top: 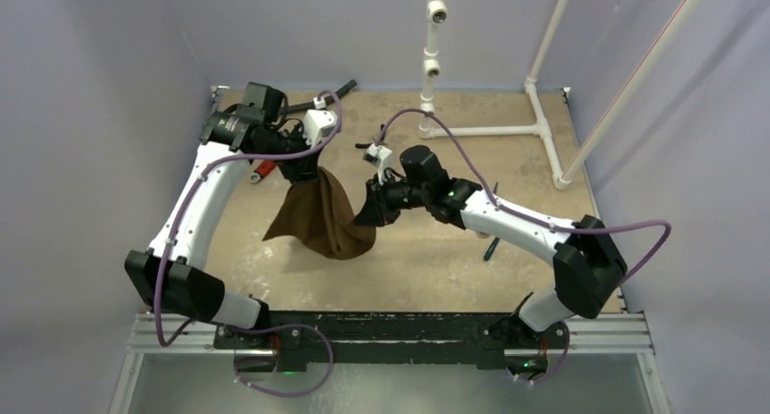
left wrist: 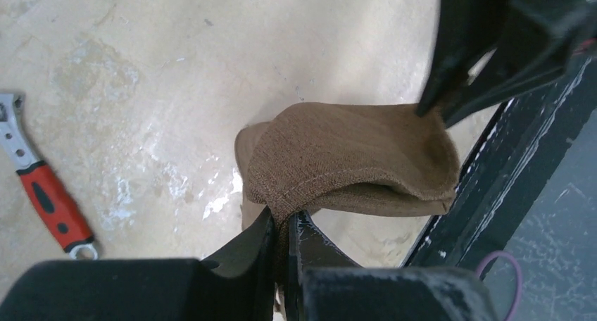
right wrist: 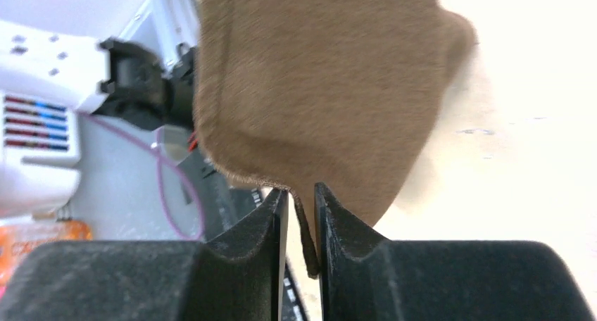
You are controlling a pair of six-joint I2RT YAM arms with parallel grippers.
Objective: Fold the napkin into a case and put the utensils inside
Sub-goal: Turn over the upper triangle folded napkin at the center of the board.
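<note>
The dark-brown napkin (top: 318, 216) hangs above the table between both arms, its lower fold near the board. My left gripper (top: 307, 173) is shut on its top corner; in the left wrist view the jaws (left wrist: 285, 219) pinch the stitched hem of the napkin (left wrist: 352, 159). My right gripper (top: 370, 216) is at the napkin's right edge. In the right wrist view its jaws (right wrist: 301, 201) stand slightly apart, with a corner of the napkin (right wrist: 317, 89) hanging loose in the gap. A dark thin utensil (top: 491, 248) lies by the right forearm.
A red-handled wrench (top: 263, 170) lies on the board left of the napkin, also in the left wrist view (left wrist: 53, 205). A black hose (top: 318, 99) runs along the back edge. A white pipe frame (top: 490, 131) stands at the back right.
</note>
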